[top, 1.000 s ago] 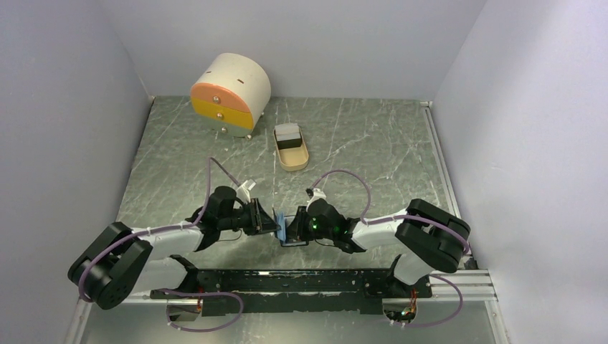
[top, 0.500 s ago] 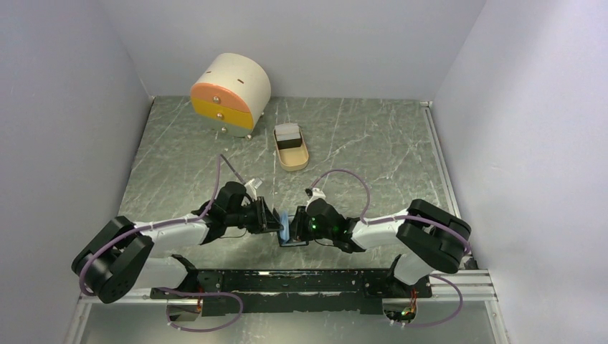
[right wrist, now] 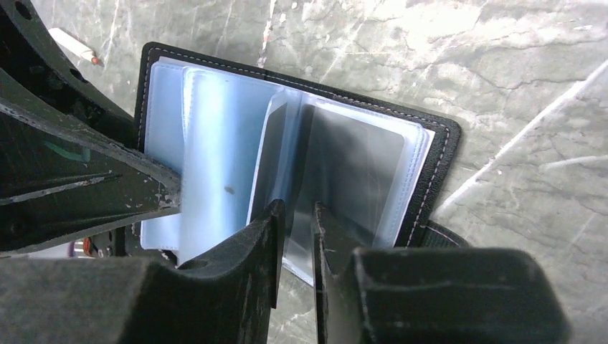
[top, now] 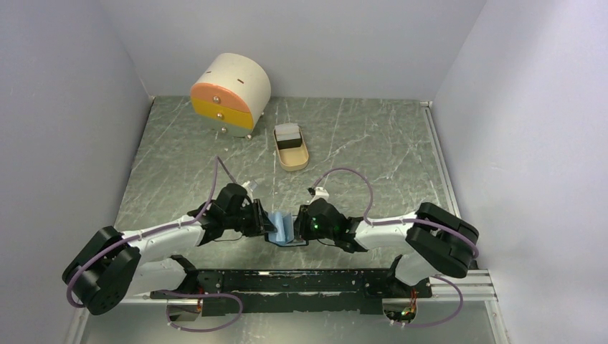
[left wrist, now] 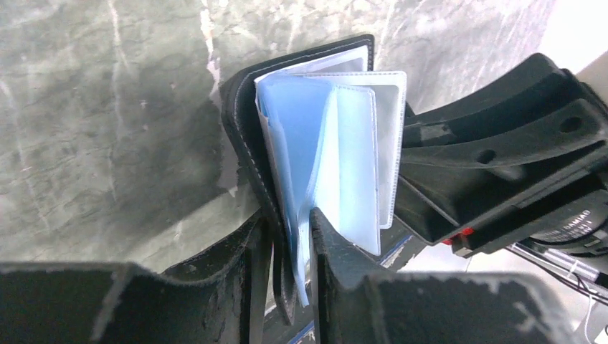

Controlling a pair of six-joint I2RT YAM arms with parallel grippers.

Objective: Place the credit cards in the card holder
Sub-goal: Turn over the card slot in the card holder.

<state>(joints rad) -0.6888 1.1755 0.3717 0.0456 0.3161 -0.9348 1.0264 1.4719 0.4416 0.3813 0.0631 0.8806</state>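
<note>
The card holder point(top: 281, 230) is a black wallet with blue and clear inner sleeves. It stands open on the table between my two grippers. My left gripper point(top: 268, 226) is shut on its black cover and a blue sleeve point(left wrist: 337, 143), seen in the left wrist view point(left wrist: 287, 216). My right gripper point(top: 296, 228) is slightly open over a clear sleeve of the holder point(right wrist: 215, 143), seen in the right wrist view point(right wrist: 295, 209). The credit cards point(top: 289, 135), one light and one black, lie in a tan tray far behind.
The tan oval tray point(top: 293, 159) sits at mid-table. A round cream drawer box point(top: 229, 92) with orange and yellow drawers stands at the back left. Grey walls close in on both sides. A metal rail point(top: 315, 281) runs along the near edge.
The left gripper has drawn the cover to the left, and the holder has spread wider, showing more blue. The right gripper has barely moved.
</note>
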